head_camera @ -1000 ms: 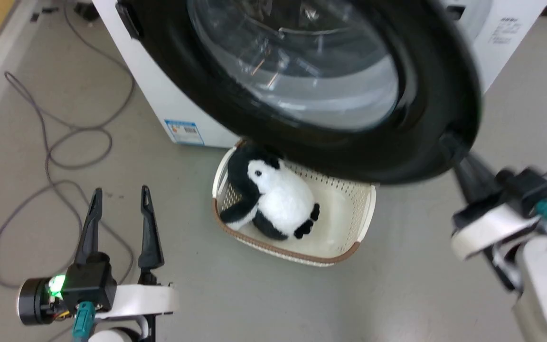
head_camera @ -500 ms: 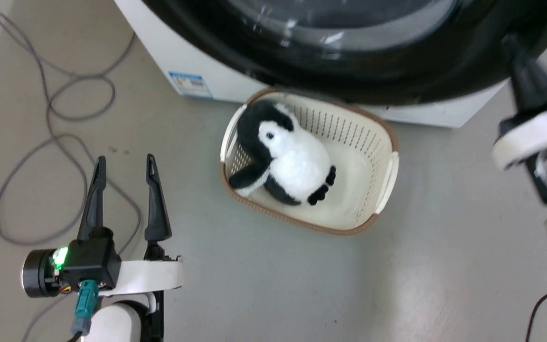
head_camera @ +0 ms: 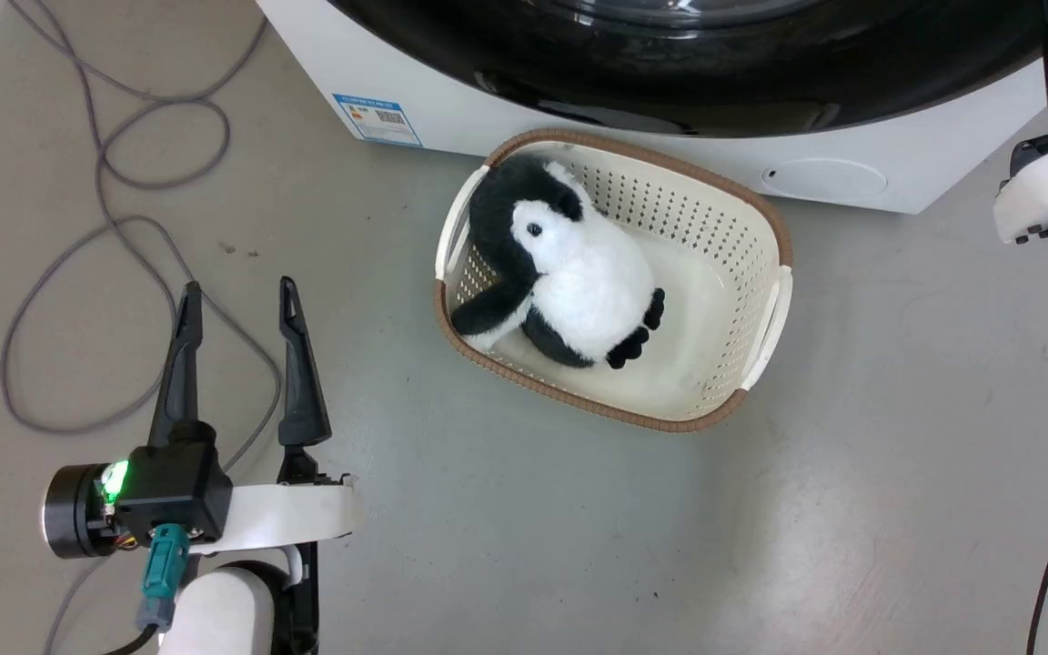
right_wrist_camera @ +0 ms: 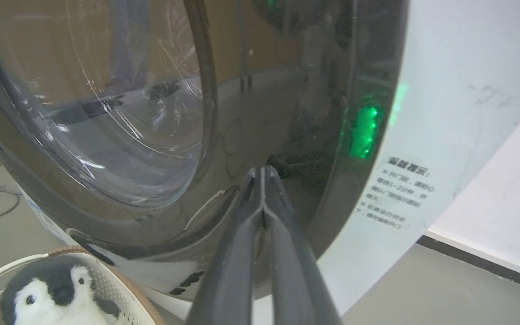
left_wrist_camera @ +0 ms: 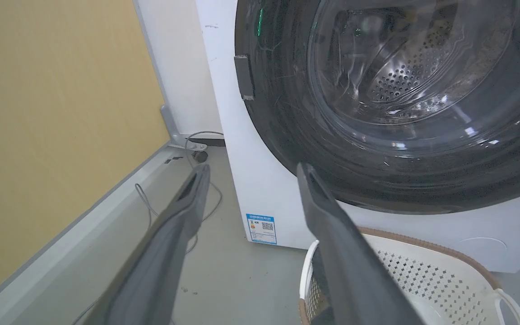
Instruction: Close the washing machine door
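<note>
We see the washing machine door (left_wrist_camera: 400, 81) flush against the washing machine (head_camera: 451, 109), our right gripper (right_wrist_camera: 263, 169) pinched together with its tips on the door's black rim, and our left gripper (head_camera: 238, 289) spread empty before the machine, near a loose cable and a basket (head_camera: 774, 227) holding a plush penguin (head_camera: 579, 273).

You're looking at a smooth grey floor (head_camera: 579, 546) with a dull sheen. A cream, brown-rimmed basket (head_camera: 633, 417) sits directly on it, set at a slant. The white washing machine (head_camera: 488, 118) stands on the floor just beyond the basket, though you can't tell whether the two touch. Well to the left of the basket, a thin grey cable (head_camera: 226, 146) lies in loose loops. A few dark specks (head_camera: 228, 247) lie between the cable and the basket. Well to the basket's right and nearer you, a black cable (head_camera: 1044, 562) curves across the floor.
</note>
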